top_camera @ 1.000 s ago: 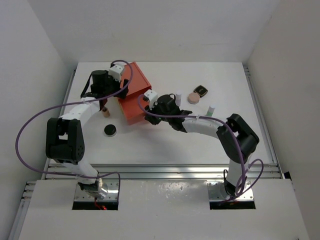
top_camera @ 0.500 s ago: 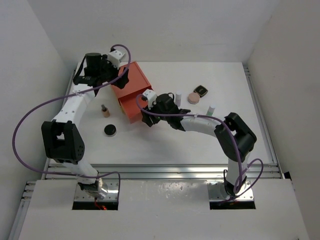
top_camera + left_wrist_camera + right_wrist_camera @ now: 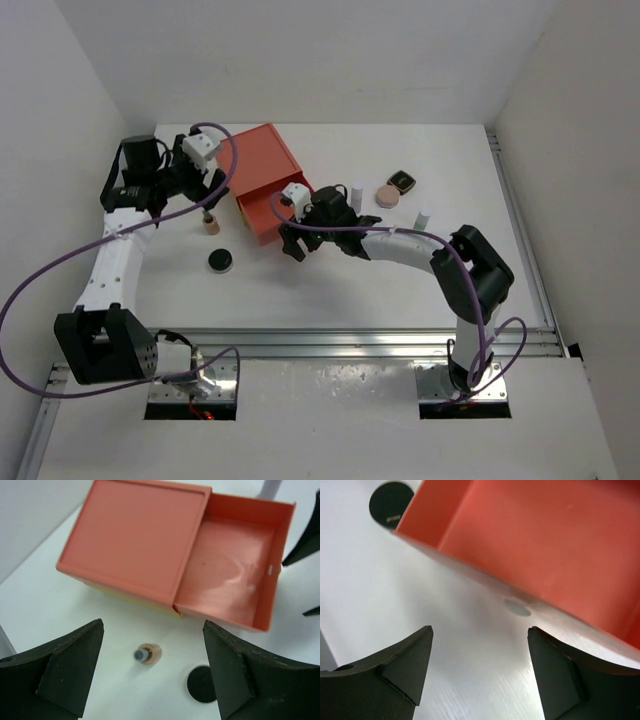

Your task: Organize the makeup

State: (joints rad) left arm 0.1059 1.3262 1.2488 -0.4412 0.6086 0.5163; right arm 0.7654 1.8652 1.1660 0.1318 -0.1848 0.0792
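The left gripper has backed off the box and hangs open and empty above a bottle and disc. The right gripper has released the drawer, jaws wide. The drawer now stands open and bare. Tubes and compacts lie to its right, ready for loading.

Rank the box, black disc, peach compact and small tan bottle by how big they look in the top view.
1. box, by far the largest.
2. black disc and peach compact: they look about alike, so I won't rank one over the other.
3. bottle, the smallest.
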